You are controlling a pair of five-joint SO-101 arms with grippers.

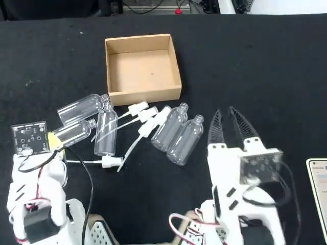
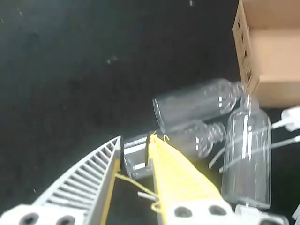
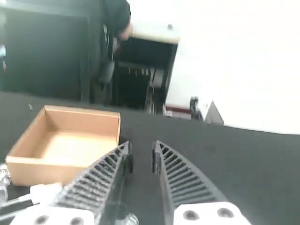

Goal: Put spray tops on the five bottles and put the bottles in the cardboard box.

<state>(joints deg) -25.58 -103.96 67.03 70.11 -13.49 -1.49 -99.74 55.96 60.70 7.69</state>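
The open cardboard box point(image 1: 143, 66) point(image 3: 65, 140) stands at the table's back middle, with nothing in it. Five clear bottles lie capless in front of it: three at the left point(image 1: 84, 108) point(image 1: 74, 132) point(image 1: 106, 131), and two side by side in the middle point(image 1: 170, 126) point(image 1: 185, 139). Several white spray tops point(image 1: 145, 115) with thin tubes lie among them, one nearer the front point(image 1: 110, 162). My left gripper point(image 2: 136, 138) is slightly open over the base of the near-left bottle point(image 2: 187, 136), which shows in the gap. My right gripper point(image 1: 225, 110) point(image 3: 141, 147) is slightly open and holds nothing, right of the bottle pair.
A flat white device point(image 1: 318, 189) lies at the table's right edge. The left arm's wrist board point(image 1: 30, 138) covers the table just left of the bottles. Bare black tabletop spreads right of the box and along the far left.
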